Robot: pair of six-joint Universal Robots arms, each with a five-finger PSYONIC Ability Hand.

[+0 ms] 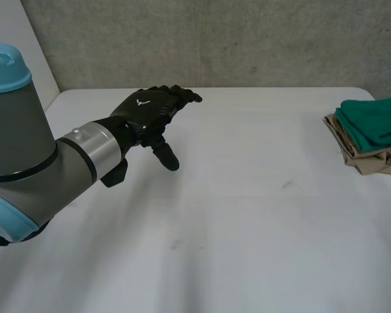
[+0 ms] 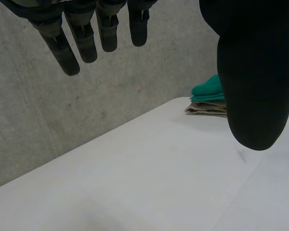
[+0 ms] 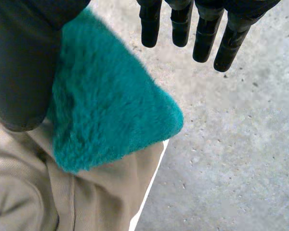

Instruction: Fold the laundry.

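A grey concrete wall (image 1: 247, 39) stands behind the white table (image 1: 247, 215); at the table's right edge, on the robot's right side, lies a small stack, a green cloth (image 1: 371, 120) resting on top of a tan cloth (image 1: 371, 163), both looking already folded.

The left hand (image 1: 150, 111) hovers above the table's left part, palm down, its fingers (image 2: 82, 38) straight and a little apart, the thumb hanging below them, with nothing between; the stack lies well apart from it, far across the table toward the right.

The right hand (image 3: 19, 72) hangs directly over the stack; in its wrist view a fleecy corner of the green cloth sits beneath the palm, pointing out between the thumb and the straight, spread fingers, which hold nothing; whether the thumb touches the pile cannot be told; beyond that corner the table's edge drops to the concrete floor (image 3: 231, 144).

So the right hand is by far the nearer to the laundry, with the green corner lying just inside its reach; any coming grasp probably falls to it; the left hand would have to cross the whole table.
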